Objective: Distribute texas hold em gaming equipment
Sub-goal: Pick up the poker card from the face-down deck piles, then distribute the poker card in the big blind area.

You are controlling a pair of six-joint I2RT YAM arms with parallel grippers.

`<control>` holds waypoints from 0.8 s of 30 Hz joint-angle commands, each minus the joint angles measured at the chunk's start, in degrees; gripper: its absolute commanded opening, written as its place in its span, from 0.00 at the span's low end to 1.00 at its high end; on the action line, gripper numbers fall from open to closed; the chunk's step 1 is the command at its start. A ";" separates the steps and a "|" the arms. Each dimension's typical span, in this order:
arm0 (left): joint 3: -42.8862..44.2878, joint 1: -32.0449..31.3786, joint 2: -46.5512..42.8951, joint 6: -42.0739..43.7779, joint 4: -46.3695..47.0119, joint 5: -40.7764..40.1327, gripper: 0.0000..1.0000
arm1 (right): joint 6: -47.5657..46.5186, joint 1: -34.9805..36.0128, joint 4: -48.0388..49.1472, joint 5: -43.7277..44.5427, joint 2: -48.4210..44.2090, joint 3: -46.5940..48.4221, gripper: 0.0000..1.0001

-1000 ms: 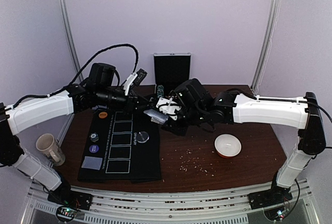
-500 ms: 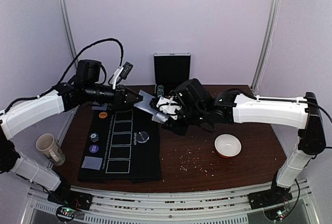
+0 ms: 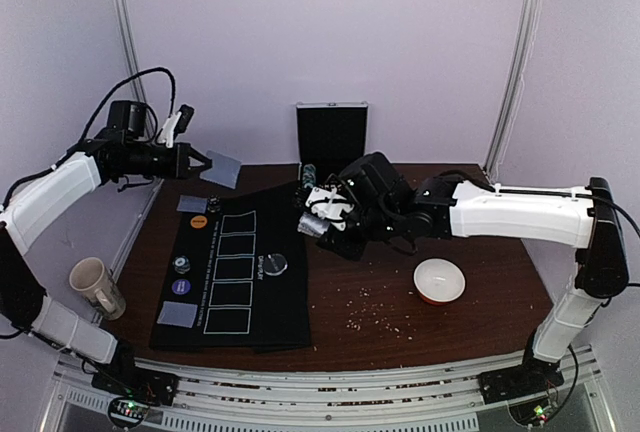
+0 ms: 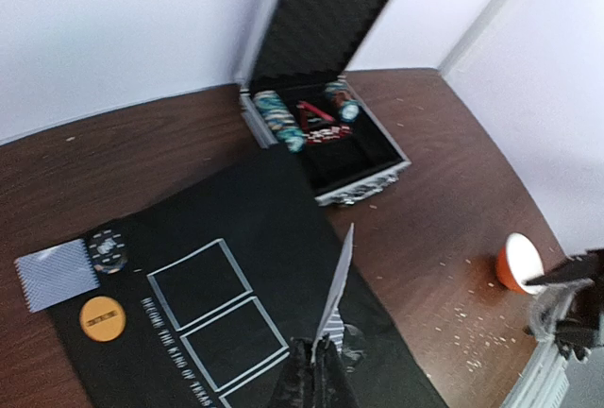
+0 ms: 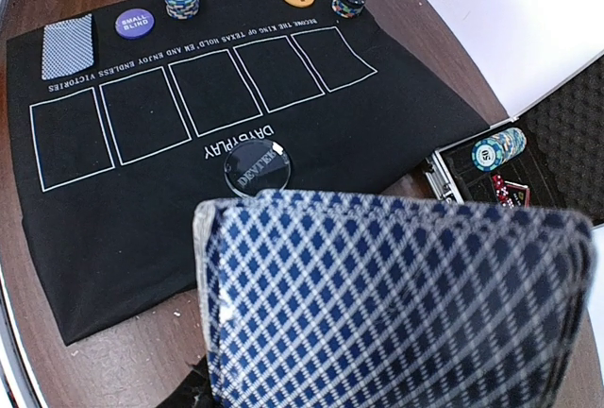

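One card [image 3: 223, 169] in the left gripper [image 3: 203, 163], the deck [image 5: 396, 304] in the right gripper [image 3: 322, 220].
Both pincers are closed on their loads. Overhead, the single card shows a broad side, high beyond the black mat's [image 3: 285, 302] far-left corner. The left wrist view has it edge-on, long axis pointing away from the gripper. Only the right wrist view shows the deck's blue-diamond backs, long axis across the frame.

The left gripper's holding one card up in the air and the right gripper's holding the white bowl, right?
No: the right gripper holds the deck of cards, plain in the right wrist view; the white bowl sits free on the table. The left gripper does hold one card aloft.
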 commanded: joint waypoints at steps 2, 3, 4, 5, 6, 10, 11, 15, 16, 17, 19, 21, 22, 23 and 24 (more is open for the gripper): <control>4.80 9.23 7.26 1.83 -5.31 -4.87 0.00 | 0.36 -0.25 -0.39 1.03 -2.83 -0.64 0.49; 5.97 10.83 9.15 2.29 -5.74 -5.79 0.00 | 0.33 -0.24 -0.63 1.06 -2.88 -0.59 0.49; 7.23 12.30 10.99 2.82 -6.25 -6.77 0.00 | 0.51 -0.25 -0.77 1.07 -3.09 -0.64 0.49; 8.46 13.75 12.74 3.20 -6.61 -7.51 0.00 | 0.59 -0.25 -0.73 1.15 -3.41 -0.95 0.49; 9.70 15.31 14.50 3.36 -6.99 -8.26 0.00 | 0.70 -0.24 -0.68 1.13 -3.73 -1.29 0.49; 14.63 19.37 20.19 5.03 -8.34 -10.46 0.00 | 1.14 -0.25 -0.73 1.46 -4.70 -1.79 0.49; 16.09 19.44 21.66 6.19 -9.34 -12.46 0.00 | 1.21 -0.25 -0.88 1.42 -4.85 -1.90 0.49; 21.27 19.59 28.63 8.93 -12.92 -15.72 0.00 | 1.51 -0.25 -0.64 1.66 -5.16 -2.42 0.49; 21.81 19.59 29.94 9.26 -12.94 -16.15 0.00 | 1.59 -0.28 -0.63 1.65 -5.21 -2.57 0.49; 22.46 19.59 31.10 9.84 -12.76 -16.40 0.00 | 1.67 -0.26 -0.67 1.69 -5.26 -2.62 0.49; 23.79 19.72 33.83 10.61 -12.28 -16.84 0.00 | 1.70 -0.27 -0.72 1.69 -5.35 -2.76 0.49; 26.04 19.75 36.60 11.44 -12.12 -15.66 0.00 | 1.70 -0.27 -0.59 1.90 -5.60 -3.01 0.49; 26.95 19.71 37.89 11.55 -11.90 -14.74 0.00 | 1.70 -0.26 -0.50 1.98 -5.65 -3.06 0.49; 27.73 19.68 38.97 11.59 -11.44 -13.83 0.00 | 1.76 -0.27 -0.46 1.96 -5.63 -3.13 0.49; 28.43 19.68 39.95 11.52 -10.92 -13.14 0.00 | 1.77 -0.28 -0.46 1.96 -5.62 -3.08 0.49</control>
